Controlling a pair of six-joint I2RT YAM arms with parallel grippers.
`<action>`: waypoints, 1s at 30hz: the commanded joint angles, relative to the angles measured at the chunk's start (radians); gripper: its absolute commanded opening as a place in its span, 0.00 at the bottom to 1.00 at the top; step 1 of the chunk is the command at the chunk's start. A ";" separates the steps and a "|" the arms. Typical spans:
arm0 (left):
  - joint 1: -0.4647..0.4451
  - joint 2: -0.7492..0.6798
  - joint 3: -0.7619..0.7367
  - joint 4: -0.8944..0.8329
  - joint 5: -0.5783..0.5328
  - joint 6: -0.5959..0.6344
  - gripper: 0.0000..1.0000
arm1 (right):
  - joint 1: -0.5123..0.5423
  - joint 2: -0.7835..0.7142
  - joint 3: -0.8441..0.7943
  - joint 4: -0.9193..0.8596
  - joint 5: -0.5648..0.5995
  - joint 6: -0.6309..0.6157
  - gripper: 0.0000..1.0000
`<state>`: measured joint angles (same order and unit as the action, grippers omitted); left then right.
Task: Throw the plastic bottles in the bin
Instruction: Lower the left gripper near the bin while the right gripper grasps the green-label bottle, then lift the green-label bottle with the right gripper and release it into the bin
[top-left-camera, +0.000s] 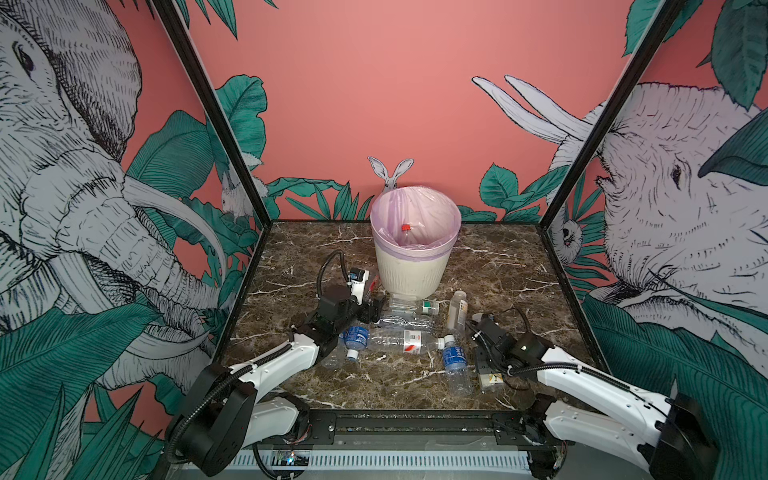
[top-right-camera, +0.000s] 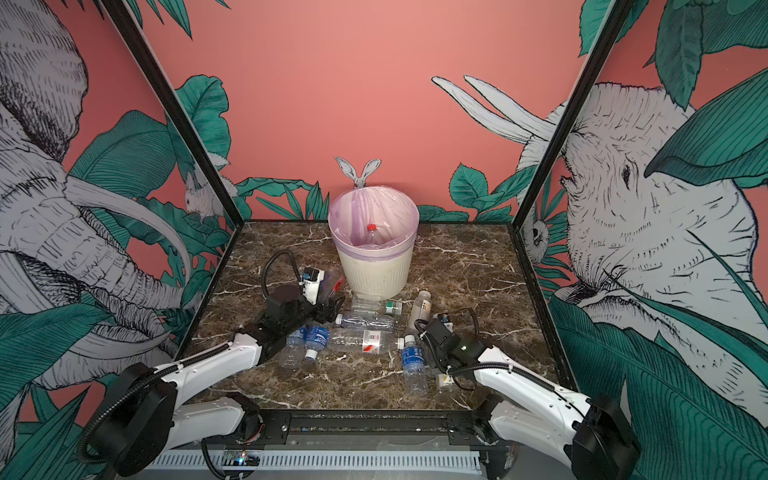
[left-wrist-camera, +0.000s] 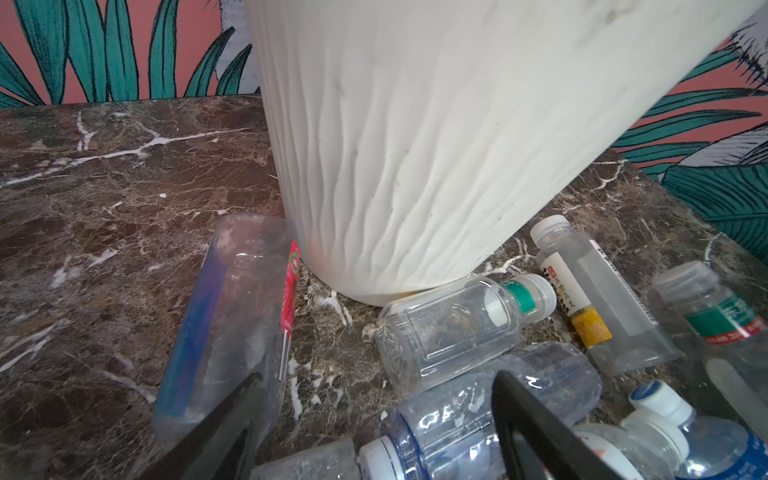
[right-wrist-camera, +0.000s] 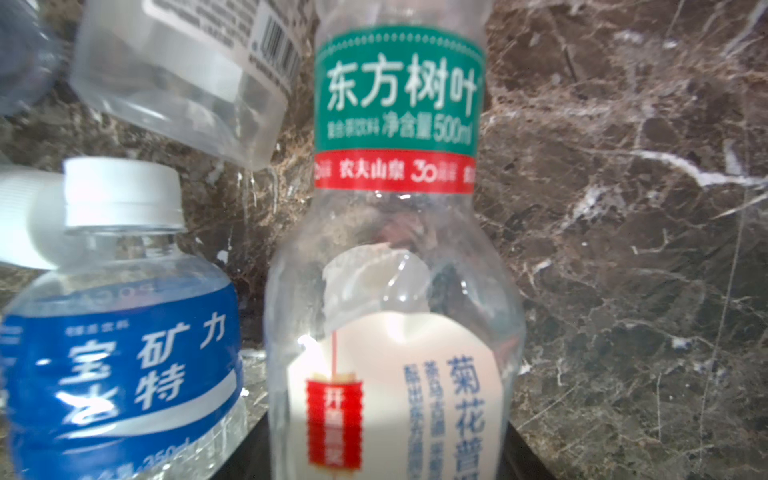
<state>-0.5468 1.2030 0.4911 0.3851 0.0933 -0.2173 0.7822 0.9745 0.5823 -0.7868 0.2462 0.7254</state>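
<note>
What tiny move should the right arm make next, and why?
Probably close the right gripper firmly on the green-labelled bottle. In the right wrist view that bottle lies between its jaws on the marble table, but whether the grip is firm isn't clear. Only then would lifting it toward the bin make sense.

The brown marble table (top-left-camera: 519, 266) bears the upright bin (top-left-camera: 411, 278) just beyond the left fingers (left-wrist-camera: 536, 436), with bottles (top-left-camera: 401, 341) lying on their sides around and beside them.

Pink jungle-mural walls (top-left-camera: 395, 83), marble tabletop (top-left-camera: 498, 266)
</note>
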 joint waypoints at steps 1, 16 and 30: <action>0.004 -0.007 -0.013 0.024 0.008 -0.005 0.86 | 0.006 -0.065 0.004 -0.043 0.068 0.026 0.58; 0.004 -0.006 -0.014 0.028 0.004 0.005 0.86 | 0.006 -0.178 0.264 0.010 0.152 -0.191 0.59; 0.004 0.012 -0.015 0.041 -0.008 0.003 0.86 | 0.007 0.023 0.820 0.079 0.135 -0.379 0.57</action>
<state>-0.5468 1.2163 0.4900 0.3950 0.0917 -0.2165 0.7837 0.9474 1.2587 -0.7609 0.3660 0.4240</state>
